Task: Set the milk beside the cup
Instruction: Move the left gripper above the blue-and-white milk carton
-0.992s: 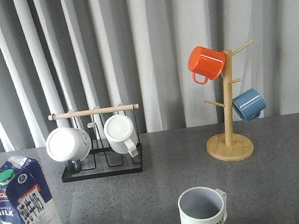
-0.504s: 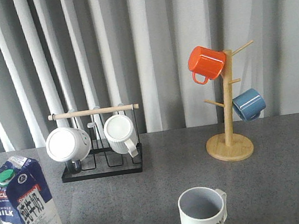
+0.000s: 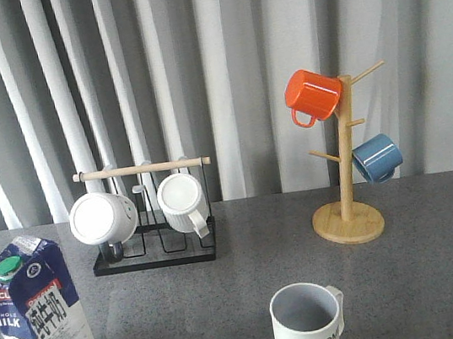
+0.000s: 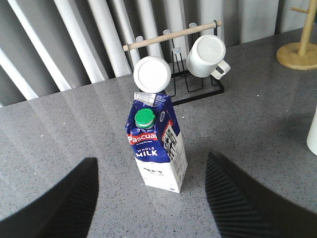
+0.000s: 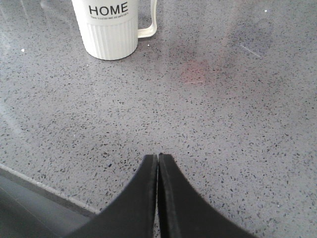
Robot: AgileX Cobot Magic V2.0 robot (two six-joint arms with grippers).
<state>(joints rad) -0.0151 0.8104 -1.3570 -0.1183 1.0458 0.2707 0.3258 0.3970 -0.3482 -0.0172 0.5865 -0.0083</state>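
Observation:
The milk [image 3: 40, 317] is a tall blue and white carton with a red band and green cap. It stands upright at the front left of the grey table, also in the left wrist view [image 4: 157, 147]. The cup [image 3: 309, 325] is an off-white ribbed mug lettered "HOME", at the front centre, also in the right wrist view [image 5: 112, 25]. My left gripper [image 4: 151, 198] is part open, the milk ahead of it and apart from both fingers. My right gripper [image 5: 158, 157] is shut and empty above the table, well short of the cup. Neither gripper shows in the front view.
A black rack [image 3: 152, 232] with a wooden bar holds two white mugs behind the milk. A wooden mug tree [image 3: 347, 203] with an orange mug [image 3: 312, 95] and a blue mug [image 3: 376, 157] stands at the back right. The table's front edge [image 5: 39, 186] lies near my right gripper.
The right arm, seen at the front view's lower right one second ago, has withdrawn out of that view. The milk and cup have not moved.

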